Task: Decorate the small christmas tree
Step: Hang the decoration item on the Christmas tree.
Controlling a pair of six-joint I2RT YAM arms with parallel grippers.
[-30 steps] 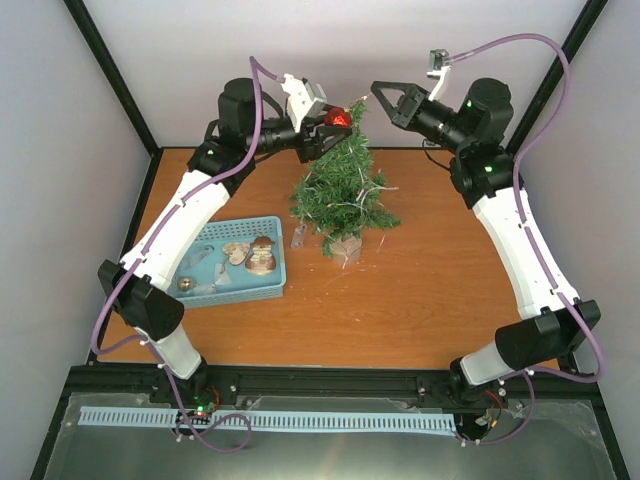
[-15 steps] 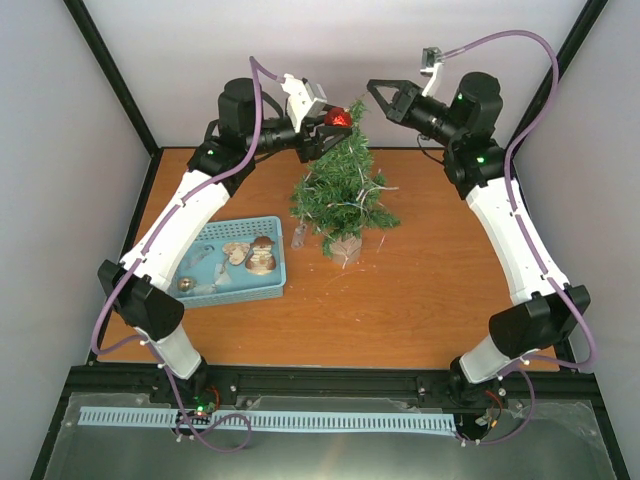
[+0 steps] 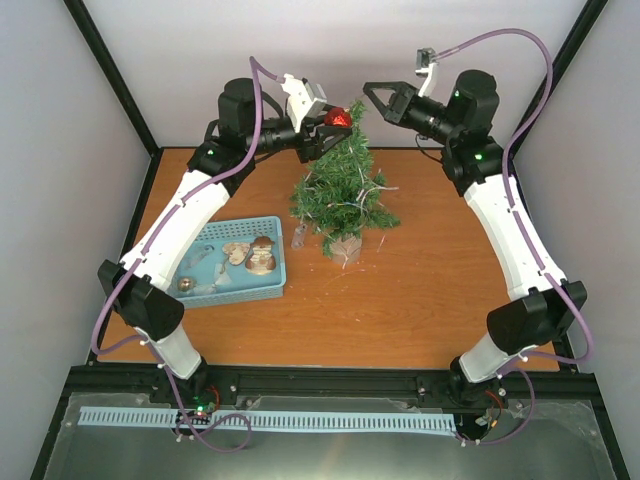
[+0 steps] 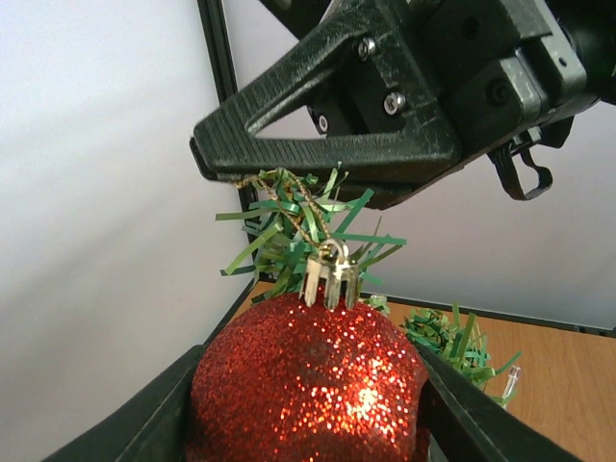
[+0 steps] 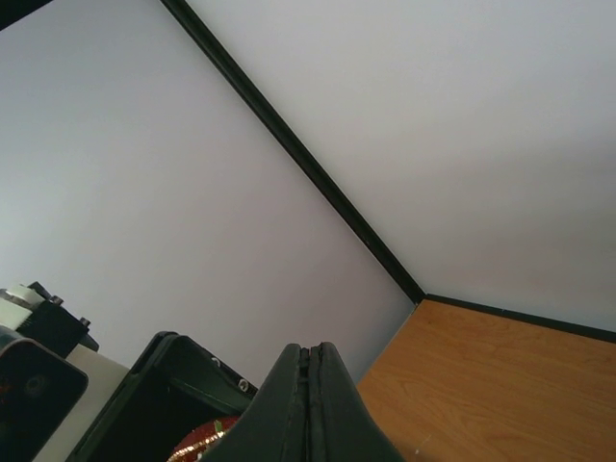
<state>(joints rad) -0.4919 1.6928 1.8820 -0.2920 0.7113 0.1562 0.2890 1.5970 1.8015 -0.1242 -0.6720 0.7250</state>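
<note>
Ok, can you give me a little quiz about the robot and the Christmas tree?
1. True or false: the red glitter ball is up by the top of the small christmas tree.
2. What is the left gripper holding? A: the ball. B: a snowman. C: nothing.
3. Fill in: the right gripper has its fingers ____ (open or shut).

Key: 1 true; 2 A; 3 shut.

no readable text, no labels, brands, numbers or signs
</note>
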